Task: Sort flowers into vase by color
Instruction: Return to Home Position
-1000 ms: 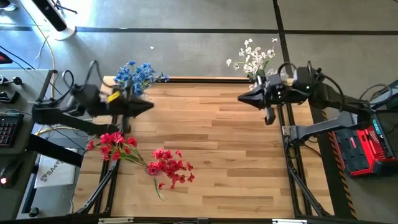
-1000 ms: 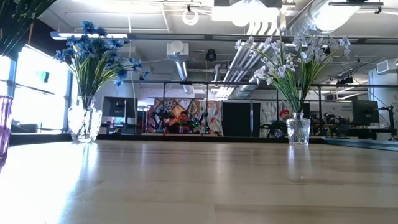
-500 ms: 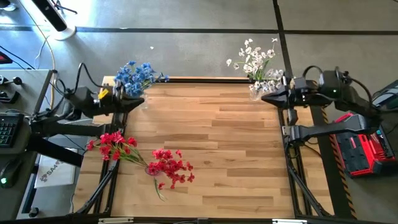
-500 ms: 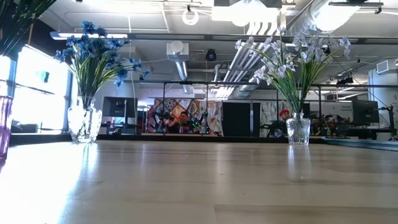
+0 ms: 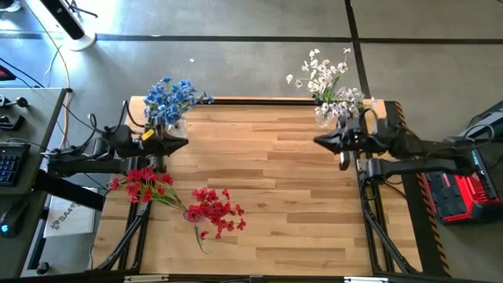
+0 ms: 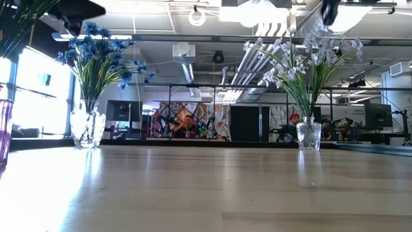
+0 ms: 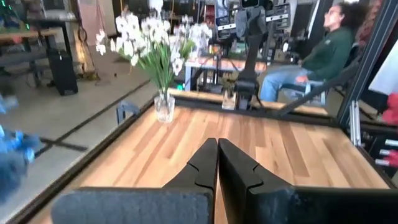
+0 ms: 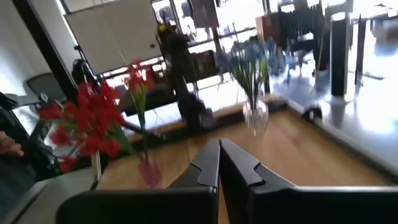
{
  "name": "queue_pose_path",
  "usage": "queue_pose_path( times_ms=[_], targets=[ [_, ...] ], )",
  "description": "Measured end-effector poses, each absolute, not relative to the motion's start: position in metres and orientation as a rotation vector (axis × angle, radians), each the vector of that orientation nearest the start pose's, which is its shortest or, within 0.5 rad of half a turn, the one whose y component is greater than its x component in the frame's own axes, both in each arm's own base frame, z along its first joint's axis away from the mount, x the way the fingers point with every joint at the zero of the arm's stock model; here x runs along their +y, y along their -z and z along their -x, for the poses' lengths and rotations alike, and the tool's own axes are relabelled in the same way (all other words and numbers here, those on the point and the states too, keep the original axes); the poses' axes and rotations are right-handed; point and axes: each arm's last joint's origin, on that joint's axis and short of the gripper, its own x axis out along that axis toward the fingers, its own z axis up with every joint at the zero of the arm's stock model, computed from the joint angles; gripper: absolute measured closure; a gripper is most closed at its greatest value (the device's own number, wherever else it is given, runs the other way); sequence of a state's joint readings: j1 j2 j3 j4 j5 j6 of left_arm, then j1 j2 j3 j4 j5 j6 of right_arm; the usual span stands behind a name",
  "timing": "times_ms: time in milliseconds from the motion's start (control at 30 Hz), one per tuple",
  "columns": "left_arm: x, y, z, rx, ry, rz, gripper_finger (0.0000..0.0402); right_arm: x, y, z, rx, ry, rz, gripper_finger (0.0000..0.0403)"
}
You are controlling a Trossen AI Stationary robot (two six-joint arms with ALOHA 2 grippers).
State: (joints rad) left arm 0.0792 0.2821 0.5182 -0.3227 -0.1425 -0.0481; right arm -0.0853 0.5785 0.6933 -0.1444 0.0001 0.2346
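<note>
**Both hands empty, every spray in a vase**

No flower lies loose on the desk, so by my reading the sorting is done and only the retreat to rest remains.

The left hand hangs over the desk's left edge, between the blue flowers and the red flowers, and points across the desk toward the other arm. Its wrist view shows its fingers pressed flat together with nothing between them. The right hand mirrors it at the right edge, pointing back toward the left arm, just beside the white flowers. Its fingers are likewise closed on nothing.

The blue and white sprays stand upright in clear glass vases at the far corners, as the low view shows: the blue vase and the white vase. The red ones fan out over the near-left part of the desk. Their pink vase shows only as a sliver at the low view's edge, and from above the blossoms mostly hide it.

What the retreat turns on is that each hand's long axis runs across the desk while the stems rise vertically beside it. Drawing straight back along that axis should clear them. The right hand has less room, since the white vase sits closest to it.
</note>
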Motion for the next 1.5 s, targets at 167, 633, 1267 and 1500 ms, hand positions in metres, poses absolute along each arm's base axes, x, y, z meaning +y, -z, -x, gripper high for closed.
queue_pose_path(
  times_ms=[167,633,1267,1500],
  targets=[
    [0.011,-0.275,-0.081,0.083,-0.221,0.030,0.0401,-0.010,-0.305,-0.129,-0.083,0.063,-0.202,0.0403],
    [0.008,-0.252,-0.059,-0.023,-0.183,0.126,0.0401,-0.007,-0.261,-0.088,-0.194,0.062,-0.186,0.0403],
    [0.008,-0.202,-0.088,0.024,-0.128,0.111,0.0401,-0.007,-0.205,-0.094,-0.149,0.030,-0.256,0.0403],
    [0.008,-0.199,-0.084,0.039,-0.128,0.092,0.0401,-0.007,-0.195,-0.092,-0.161,0.026,-0.263,0.0403]
  ],
)
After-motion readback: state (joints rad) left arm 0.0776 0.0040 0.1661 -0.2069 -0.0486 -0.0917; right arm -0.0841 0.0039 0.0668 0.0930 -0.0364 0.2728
